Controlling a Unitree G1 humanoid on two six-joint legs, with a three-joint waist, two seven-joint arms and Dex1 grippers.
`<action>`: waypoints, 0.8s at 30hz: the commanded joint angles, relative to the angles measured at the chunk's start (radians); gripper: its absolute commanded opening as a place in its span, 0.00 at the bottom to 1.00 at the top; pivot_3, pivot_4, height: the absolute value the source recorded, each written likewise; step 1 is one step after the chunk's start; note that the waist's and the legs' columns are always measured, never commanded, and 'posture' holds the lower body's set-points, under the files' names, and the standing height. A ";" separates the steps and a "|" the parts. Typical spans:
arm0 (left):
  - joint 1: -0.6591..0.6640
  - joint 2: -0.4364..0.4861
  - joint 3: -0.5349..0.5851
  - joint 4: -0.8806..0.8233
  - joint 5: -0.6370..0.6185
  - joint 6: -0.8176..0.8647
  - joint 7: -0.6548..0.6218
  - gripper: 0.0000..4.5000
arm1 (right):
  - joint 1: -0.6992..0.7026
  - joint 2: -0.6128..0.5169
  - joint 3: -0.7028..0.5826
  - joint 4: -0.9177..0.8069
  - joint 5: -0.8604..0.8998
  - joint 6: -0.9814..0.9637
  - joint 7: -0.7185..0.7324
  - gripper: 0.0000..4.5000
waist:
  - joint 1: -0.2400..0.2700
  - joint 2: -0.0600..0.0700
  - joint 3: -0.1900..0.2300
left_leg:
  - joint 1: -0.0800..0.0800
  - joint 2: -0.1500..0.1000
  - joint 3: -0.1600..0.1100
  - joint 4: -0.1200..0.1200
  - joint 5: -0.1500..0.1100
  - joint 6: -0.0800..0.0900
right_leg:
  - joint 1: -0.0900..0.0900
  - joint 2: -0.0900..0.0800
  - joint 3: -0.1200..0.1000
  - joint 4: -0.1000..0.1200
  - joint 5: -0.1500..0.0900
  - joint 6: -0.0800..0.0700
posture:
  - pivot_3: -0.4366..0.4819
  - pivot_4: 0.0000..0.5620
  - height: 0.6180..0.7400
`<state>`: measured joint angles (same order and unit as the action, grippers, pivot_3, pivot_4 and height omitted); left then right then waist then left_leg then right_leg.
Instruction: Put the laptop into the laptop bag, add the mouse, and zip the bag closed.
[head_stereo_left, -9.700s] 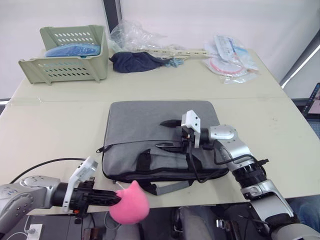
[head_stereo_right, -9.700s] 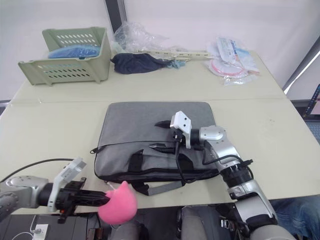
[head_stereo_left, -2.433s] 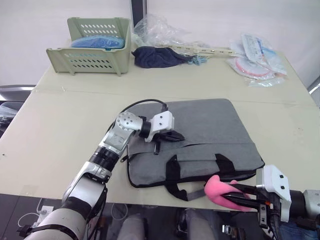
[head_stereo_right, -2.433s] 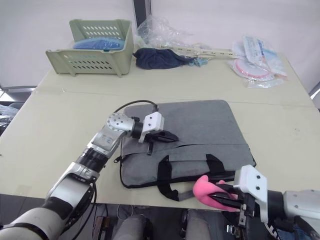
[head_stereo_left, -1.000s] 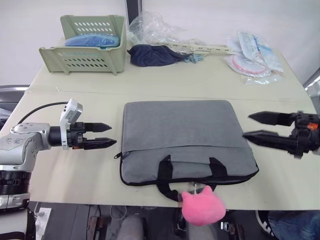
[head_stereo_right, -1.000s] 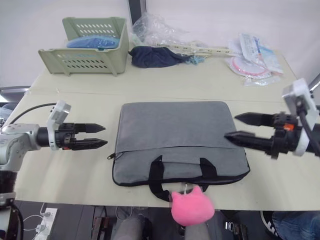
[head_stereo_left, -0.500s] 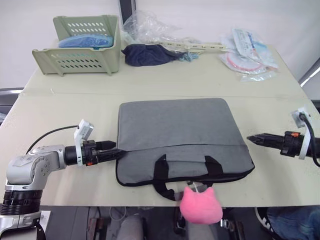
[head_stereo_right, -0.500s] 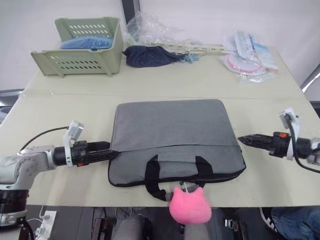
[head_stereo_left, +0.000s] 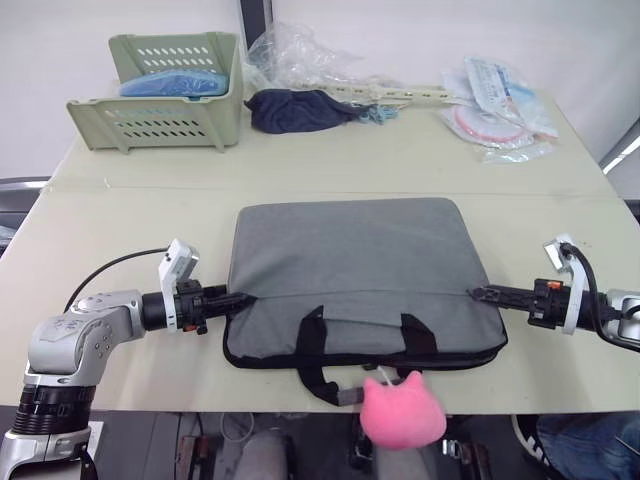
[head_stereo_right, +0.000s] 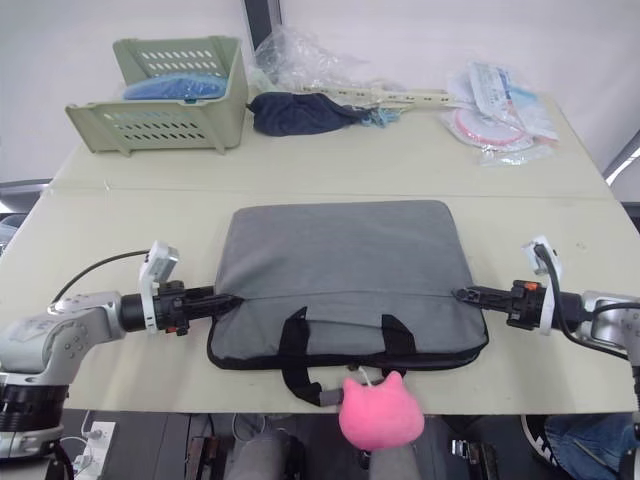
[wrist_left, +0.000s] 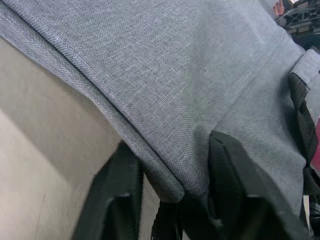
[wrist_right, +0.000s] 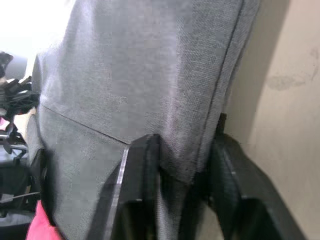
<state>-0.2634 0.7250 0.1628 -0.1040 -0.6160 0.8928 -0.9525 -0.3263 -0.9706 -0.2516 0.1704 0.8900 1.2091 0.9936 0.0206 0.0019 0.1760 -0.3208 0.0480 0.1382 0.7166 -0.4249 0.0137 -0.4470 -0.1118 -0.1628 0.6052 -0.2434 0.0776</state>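
Note:
The grey laptop bag (head_stereo_left: 350, 250) lies flat in the middle of the table, its black handles (head_stereo_left: 318, 352) toward the front edge. My left gripper (head_stereo_left: 232, 298) is shut on the bag's left edge; in the left wrist view its fingers (wrist_left: 119, 195) pinch the grey fabric (wrist_left: 150, 65) from both sides. My right gripper (head_stereo_left: 480, 293) is shut on the bag's right edge, and its fingers (wrist_right: 140, 190) sit either side of the seam (wrist_right: 150, 75). The laptop and the mouse are out of view.
A pink plush charm (head_stereo_left: 402, 408) hangs from the bag over the table's front edge. At the back stand a green basket (head_stereo_left: 160, 90), a dark navy cloth bundle (head_stereo_left: 300, 108) and plastic packets (head_stereo_left: 495, 100). A black cable (head_stereo_left: 110, 268) trails from my left wrist.
The right gripper, apart from the bag a second ago, has moved inward to its right edge; the left was already at the left edge, and both have closed on the bag.

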 joint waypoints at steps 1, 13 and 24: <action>-0.034 0.008 0.003 0.025 0.001 -0.013 0.005 0.14 | -0.007 0.041 -0.058 -0.093 0.063 0.026 -0.009 0.07 | 0.000 0.000 0.000 | 0.001 0.000 0.001 0.000 0.000 0.000 | 0.000 0.000 0.001 0.001 0.000 0.000 | 0.48 0.27 1.00; -0.194 0.046 -0.037 0.237 0.100 -0.138 -0.051 0.11 | -0.051 0.218 -0.097 -0.207 0.054 0.046 -0.198 0.02 | -0.020 0.000 0.000 | 0.001 0.000 0.004 -0.001 0.000 -0.001 | -0.003 0.001 0.003 0.003 0.000 0.000 | 0.48 0.27 1.00; -0.168 0.120 -0.037 0.259 0.115 -0.118 -0.122 0.11 | 0.000 0.282 -0.149 -0.338 0.138 0.161 -0.267 0.02 | -0.032 0.000 0.000 | 0.001 0.001 0.007 -0.003 0.000 -0.001 | -0.006 0.001 0.005 0.005 0.000 -0.001 | 0.48 0.27 1.00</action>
<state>-0.4395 0.8340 0.1205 0.1672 -0.5040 0.7774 -1.0710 -0.3095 -0.7066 -0.4005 -0.0874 0.9432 1.3558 0.7053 -0.0113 0.0019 0.1760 -0.3197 0.0486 0.1453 0.7142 -0.4245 0.0128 -0.4529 -0.1104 -0.1579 0.6102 -0.2439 0.0767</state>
